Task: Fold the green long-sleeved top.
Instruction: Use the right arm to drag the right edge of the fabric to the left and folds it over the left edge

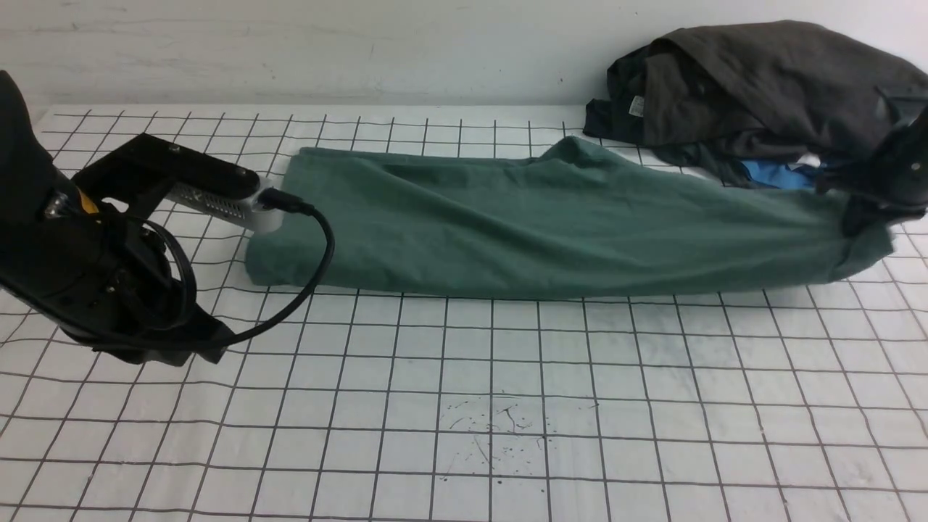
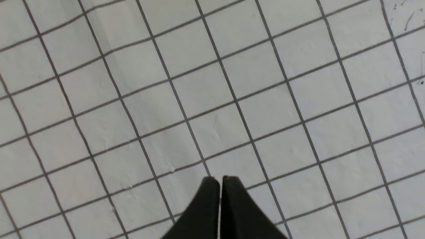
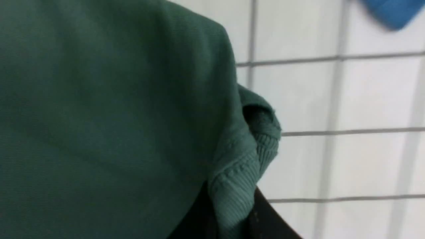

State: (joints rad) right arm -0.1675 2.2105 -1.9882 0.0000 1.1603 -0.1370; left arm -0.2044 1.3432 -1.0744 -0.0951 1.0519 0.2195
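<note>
Jaws of the left gripper are pressed together with nothing between them, low in the left wrist frame over the gridded table. Those of the right gripper pinch a ribbed edge of the green long-sleeved top at the right edge of the front view. The top lies as 1 long band across the middle of that frame. Dark garments and a blue garment are heaped at upper right, just behind it.
</note>
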